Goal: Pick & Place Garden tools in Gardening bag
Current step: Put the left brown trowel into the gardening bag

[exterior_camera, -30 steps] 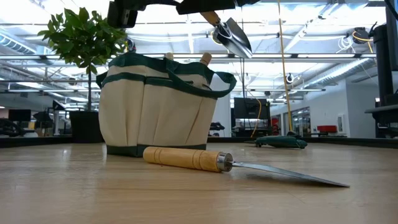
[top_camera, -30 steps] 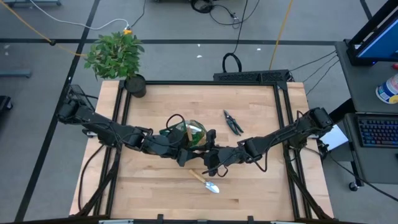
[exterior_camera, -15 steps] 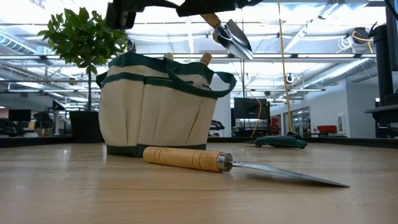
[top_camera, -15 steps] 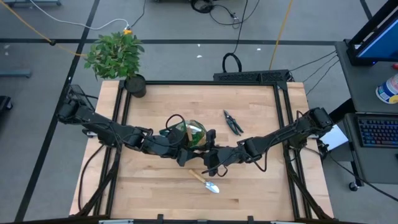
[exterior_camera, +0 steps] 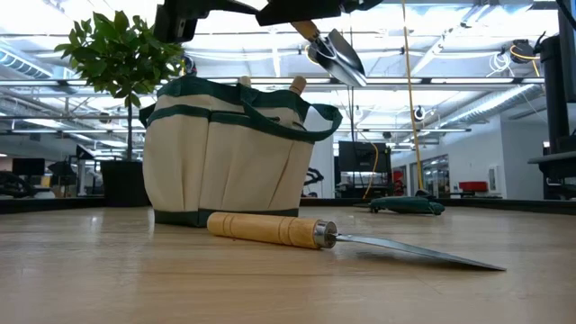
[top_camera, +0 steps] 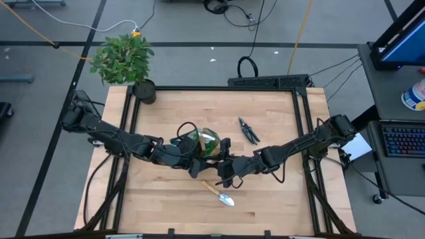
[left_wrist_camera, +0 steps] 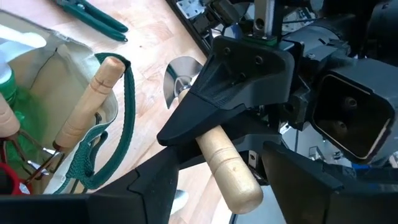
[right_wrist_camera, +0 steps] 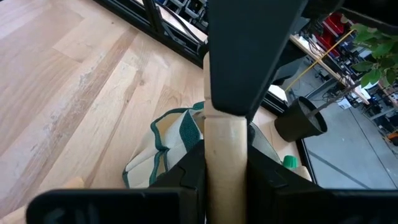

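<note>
Right gripper (top_camera: 224, 174) is clamped on the wooden handle of a trowel (exterior_camera: 333, 51), fingers (left_wrist_camera: 230, 84) pinched on either side of the shaft; in the right wrist view the handle (right_wrist_camera: 225, 149) runs straight out between them. The tool is carried well above the table (top_camera: 279, 119), blade down and to the right in the low view, near the front right edge of the gardening bag (exterior_camera: 225, 153).

Left gripper (top_camera: 192, 161) sits just beside the right one, at the bag's near side. Its fingers (left_wrist_camera: 155, 180) stand partly spread on either side of the same handle's butt end; contact cannot be confirmed from these views. Reads as a hand-over between arms, though that is a judgement.

Key relation: the bag mouth (left_wrist_camera: 81, 124) lies left and slightly far of the held trowel, directly beside the left gripper. The trowel's long axis is oblique, handle end toward the bag. The left arm is the nearer one to the opening. Blade-first entry looks likeliest, provided the blade clears the green loop handle (left_wrist_camera: 127, 118).

Bag already holds wooden-handled tools (exterior_camera: 297, 85) and a green spray bottle (top_camera: 211, 141).

Still out: a second trowel (exterior_camera: 297, 231) lying flat on the table near of the bag, long axis left to right; pruning shears (top_camera: 249, 129) far right of the bag.
</note>
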Action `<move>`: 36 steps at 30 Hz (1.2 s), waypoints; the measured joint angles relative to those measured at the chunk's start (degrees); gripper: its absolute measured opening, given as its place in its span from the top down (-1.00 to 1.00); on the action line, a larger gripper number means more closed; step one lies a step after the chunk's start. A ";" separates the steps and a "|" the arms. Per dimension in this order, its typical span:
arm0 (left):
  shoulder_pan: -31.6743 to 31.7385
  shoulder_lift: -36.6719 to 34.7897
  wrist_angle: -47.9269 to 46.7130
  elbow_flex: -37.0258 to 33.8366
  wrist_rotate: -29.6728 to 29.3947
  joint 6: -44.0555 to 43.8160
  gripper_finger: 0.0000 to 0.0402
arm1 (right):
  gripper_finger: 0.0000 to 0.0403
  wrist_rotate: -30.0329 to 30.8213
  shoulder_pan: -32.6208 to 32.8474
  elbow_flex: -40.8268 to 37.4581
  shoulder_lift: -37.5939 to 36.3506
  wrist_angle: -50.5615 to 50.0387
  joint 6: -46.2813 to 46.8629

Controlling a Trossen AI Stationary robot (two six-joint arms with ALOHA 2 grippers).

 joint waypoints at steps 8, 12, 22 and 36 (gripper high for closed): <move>0.48 -0.31 1.50 0.07 -6.05 3.12 -0.62 | 0.73 -4.87 0.63 -0.13 0.31 -4.37 0.37; 0.63 -0.73 0.71 0.04 -6.28 6.02 -0.85 | 0.73 -5.65 0.16 -0.02 0.07 -4.41 3.01; -4.96 -2.84 -1.28 0.13 -10.54 14.26 -0.94 | 0.73 -14.26 0.23 -0.07 -7.65 -7.32 9.98; -26.78 -3.11 -10.76 -1.26 -38.95 3.72 -0.94 | 0.73 -28.85 -6.78 -0.07 -12.09 10.11 15.04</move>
